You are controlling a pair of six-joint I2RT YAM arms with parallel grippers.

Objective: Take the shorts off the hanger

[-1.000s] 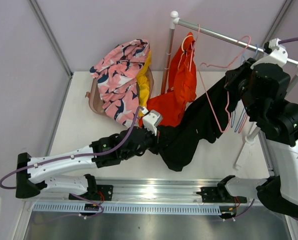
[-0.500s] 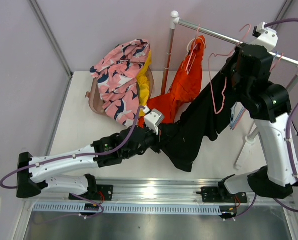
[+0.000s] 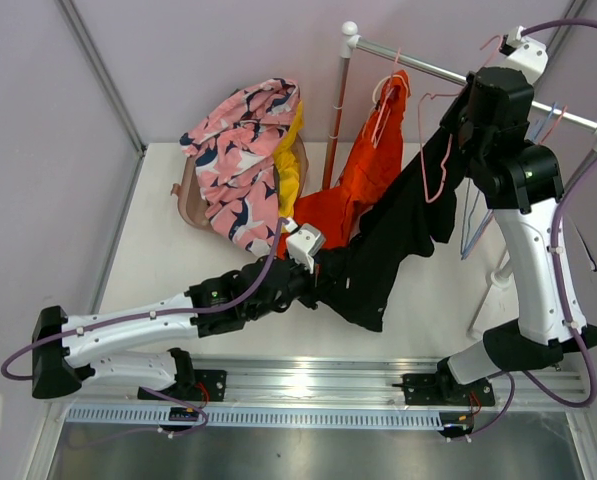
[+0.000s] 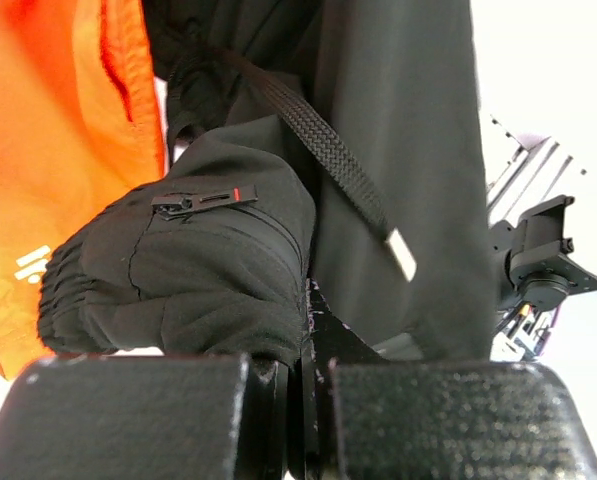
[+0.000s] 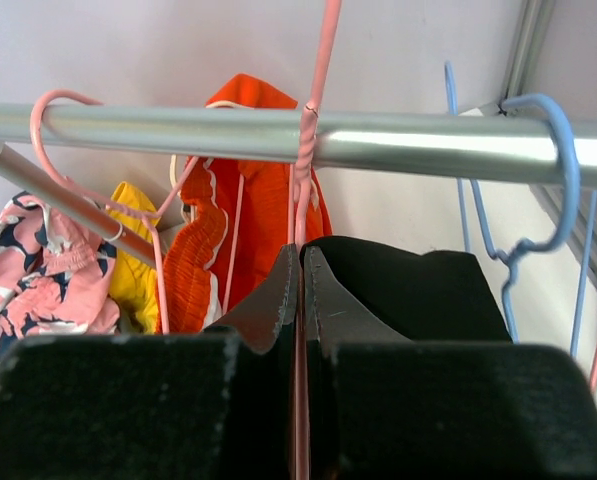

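Top external: black shorts [image 3: 388, 245] stretched from centre to 2 o'clock, left gripper [image 4: 303, 330] clamped on lower end, right gripper [image 5: 300, 290] pinching pink hanger [image 5: 319, 60] under rail [image 3: 428, 68]; white table [image 3: 158, 250], lilac walls [image 3: 208, 50]

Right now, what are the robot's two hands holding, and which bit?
The left gripper pinches the black shorts at a bunched edge by the zip pocket. The right gripper pinches the pink hanger by its wire stem, just under the rail.

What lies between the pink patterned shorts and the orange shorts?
The yellow shorts lie between the pink patterned shorts and the orange shorts, seen best in the right wrist view.
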